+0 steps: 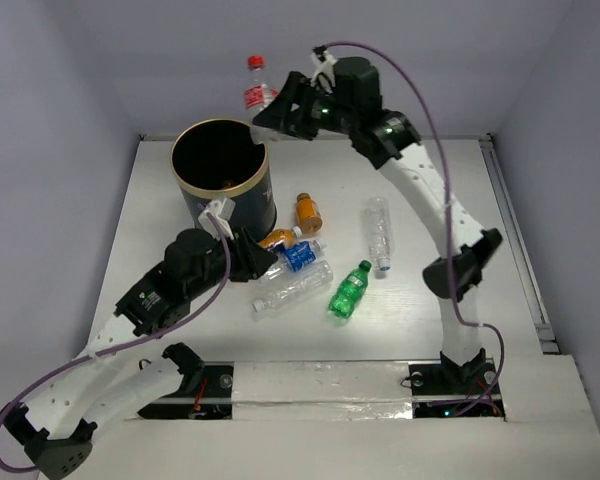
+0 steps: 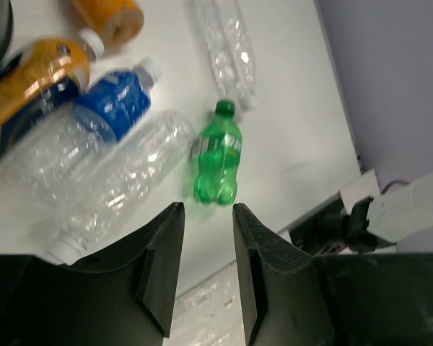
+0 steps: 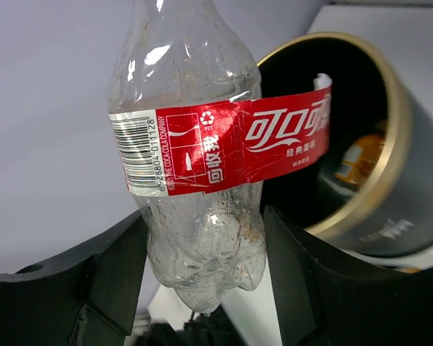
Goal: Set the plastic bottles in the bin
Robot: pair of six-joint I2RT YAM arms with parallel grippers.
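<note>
The right claw (image 3: pixel 202 249) gripped the red-label bottle (image 3: pixel 202 144) aloft near the bin (image 1: pixel 242 205), so it next needed centring over the mouth and releasing, while the left claw (image 2: pixel 206 245) hovered open above bottles (image 2: pixel 218 158) on the tabletop (image 1: pixel 430 180).

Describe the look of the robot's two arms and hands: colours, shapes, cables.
The left arm and right arm have white links, black joints and a looping purple cable each. The left hand and right hand each have two broad matte-black fingers.
</note>
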